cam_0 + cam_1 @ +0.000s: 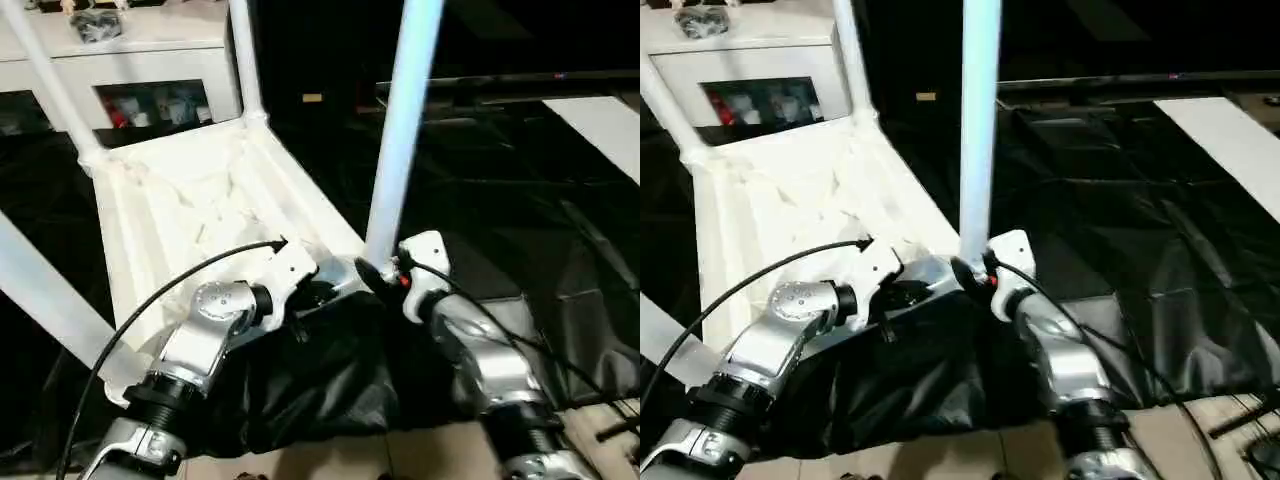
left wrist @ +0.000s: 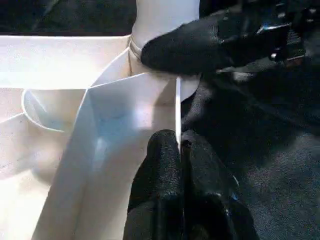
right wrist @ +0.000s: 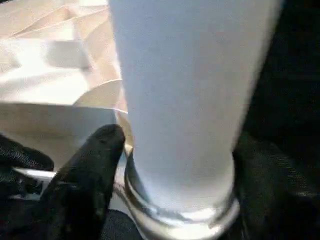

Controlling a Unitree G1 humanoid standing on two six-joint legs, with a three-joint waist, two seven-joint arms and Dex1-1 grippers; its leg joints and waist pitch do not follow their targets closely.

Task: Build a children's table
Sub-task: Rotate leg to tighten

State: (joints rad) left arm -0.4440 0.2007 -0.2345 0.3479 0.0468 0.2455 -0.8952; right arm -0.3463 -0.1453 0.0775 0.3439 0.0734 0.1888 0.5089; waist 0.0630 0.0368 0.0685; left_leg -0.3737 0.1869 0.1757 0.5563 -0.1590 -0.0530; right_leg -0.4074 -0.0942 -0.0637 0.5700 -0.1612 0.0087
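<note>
The children's table [image 1: 190, 200] lies upside down on a black cloth, its white legs pointing up from the corner sockets. My left gripper [image 2: 180, 150] is shut on the thin raised rim [image 2: 177, 105] of the top, close to the near right corner. My right gripper [image 1: 375, 272] reaches around the base of the near right leg [image 1: 400, 130], just above its socket collar [image 3: 185, 215]. That leg stands upright in the socket. Two far legs [image 1: 245, 60] and the near left leg [image 1: 45, 290] also stand in their sockets.
A white cabinet [image 1: 150, 60] with shelf openings stands behind the table. The black cloth [image 1: 500, 200] spreads to the right, with a white board [image 1: 600, 120] at its far right edge. Pale floor [image 1: 420, 455] shows in front of the cloth.
</note>
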